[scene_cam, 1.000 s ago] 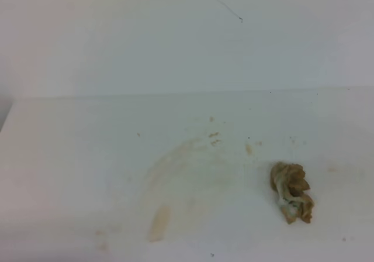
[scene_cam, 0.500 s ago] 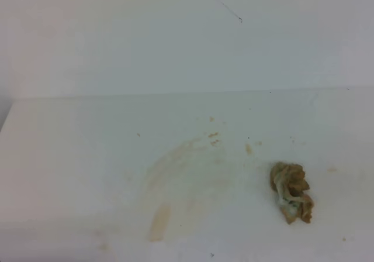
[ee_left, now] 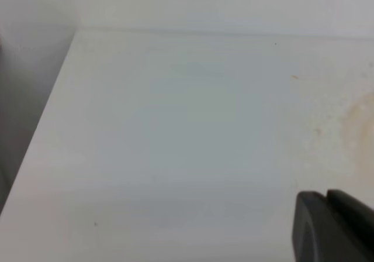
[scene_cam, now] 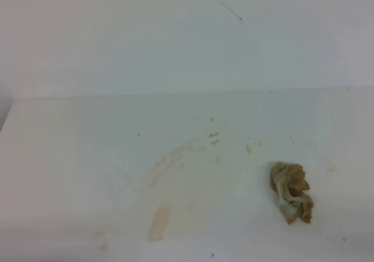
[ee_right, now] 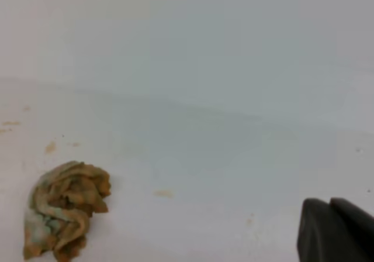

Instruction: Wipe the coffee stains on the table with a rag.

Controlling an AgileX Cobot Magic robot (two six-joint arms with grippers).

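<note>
rag [scene_cam: 292, 192] noted lying free on the white table [scene_cam: 76, 157], right of centre, nothing touching it. coffee stains [scene_cam: 169, 162] seen as a faint curved tan smear, with a denser streak below it, well to the left of the rag. right hand [ee_right: 334, 230] glimpsed only in the lower right corner of its wrist view, fingers drawn together, nothing held; rag [ee_right: 64, 208] lies to its left, well apart. left hand [ee_left: 332, 227] likewise a dark corner shape in its own view, apparently closed though spacing cannot be told with certainty; stains [ee_left: 359, 121] at that view's right edge. right arm judged nearer the rag; rag's long axis runs roughly near-to-far in the high view.
</note>
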